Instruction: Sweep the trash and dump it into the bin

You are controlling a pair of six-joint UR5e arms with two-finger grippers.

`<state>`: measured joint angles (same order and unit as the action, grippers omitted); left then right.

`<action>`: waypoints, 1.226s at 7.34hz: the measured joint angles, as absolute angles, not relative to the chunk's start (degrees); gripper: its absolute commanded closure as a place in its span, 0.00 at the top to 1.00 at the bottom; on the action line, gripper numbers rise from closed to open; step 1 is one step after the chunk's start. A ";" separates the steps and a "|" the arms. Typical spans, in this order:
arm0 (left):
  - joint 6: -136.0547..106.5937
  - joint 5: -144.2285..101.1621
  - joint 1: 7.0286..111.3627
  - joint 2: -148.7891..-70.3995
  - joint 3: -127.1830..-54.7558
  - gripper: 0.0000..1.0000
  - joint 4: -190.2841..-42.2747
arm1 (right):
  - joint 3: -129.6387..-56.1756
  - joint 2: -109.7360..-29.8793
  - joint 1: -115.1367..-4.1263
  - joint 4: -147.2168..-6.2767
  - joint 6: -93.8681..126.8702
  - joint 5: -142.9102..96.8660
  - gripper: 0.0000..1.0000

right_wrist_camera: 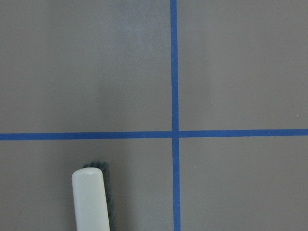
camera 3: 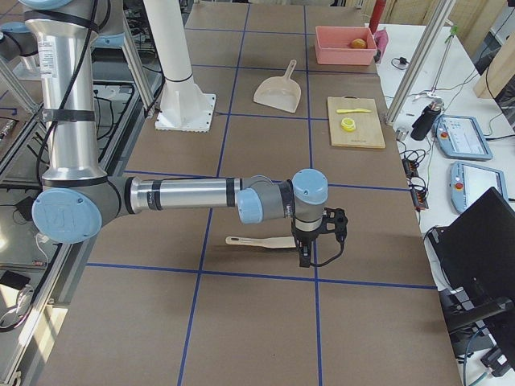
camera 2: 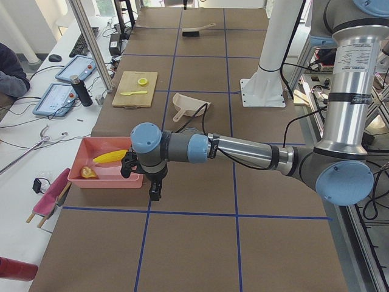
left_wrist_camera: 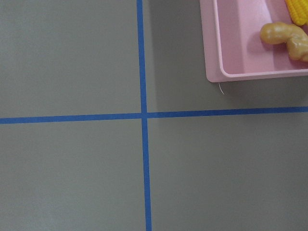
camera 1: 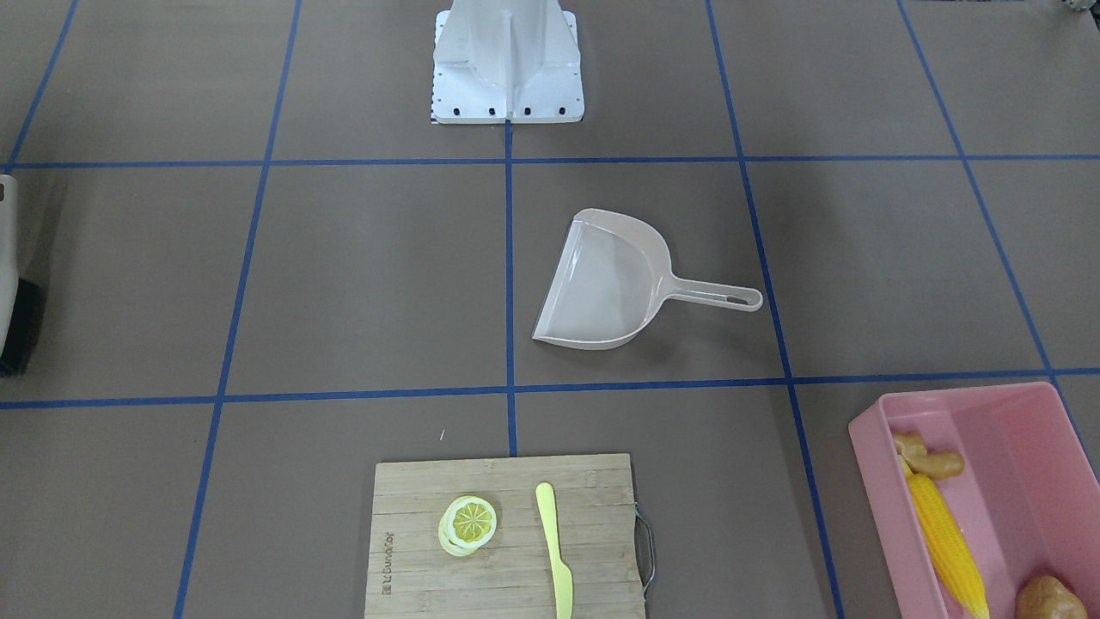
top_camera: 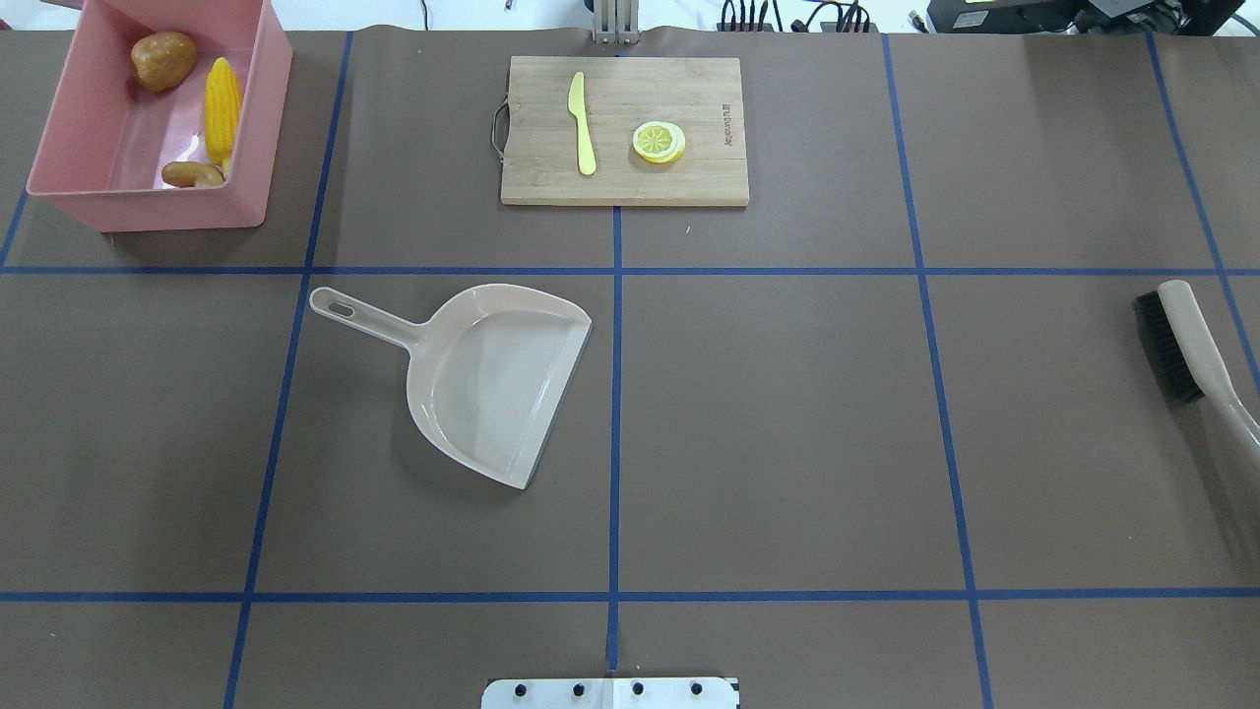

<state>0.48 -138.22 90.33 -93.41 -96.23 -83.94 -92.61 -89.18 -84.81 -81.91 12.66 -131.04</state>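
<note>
Worktop (top_camera: 787, 423): it is carrying everything, with blue tape lines crossing it.
Dustpan (top_camera: 492, 384): it is lying flat, closest to the robot base, its handle pointing toward the bin side.
Brush (top_camera: 1196, 335): it is lying at the right edge, well apart from the dustpan.
Right pincer (camera 3: 306, 259): it is hanging near one end of the brush; apart or together, I cannot tell.
Left pincer (camera 2: 155, 194): it is hanging just beside the bin; its state I cannot tell.
Cutting board (top_camera: 630, 187): it is carrying a pale yellow knife (top_camera: 583, 123) and a lemon slice (top_camera: 659, 141).
Bin (top_camera: 167, 209): it is standing at the far left corner.
Trash: the corn cob (top_camera: 221, 113), the potato (top_camera: 163, 59) and the ginger root (top_camera: 192, 174) are all lying inside the bin.
</note>
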 measured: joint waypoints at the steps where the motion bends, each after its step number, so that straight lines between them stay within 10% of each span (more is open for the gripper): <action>1: 0.55 -139.02 90.38 -93.06 -96.20 0.99 -84.69 | -92.50 -89.09 -84.81 -81.91 12.69 -131.05 1.00; 9: 0.56 -140.12 90.39 -90.18 -96.05 0.99 -86.44 | -92.27 -88.84 -84.90 -81.92 12.87 -131.07 1.00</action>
<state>0.56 -140.12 90.39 -90.18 -96.05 -86.44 -92.27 -88.84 -84.90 -81.92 12.87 -131.07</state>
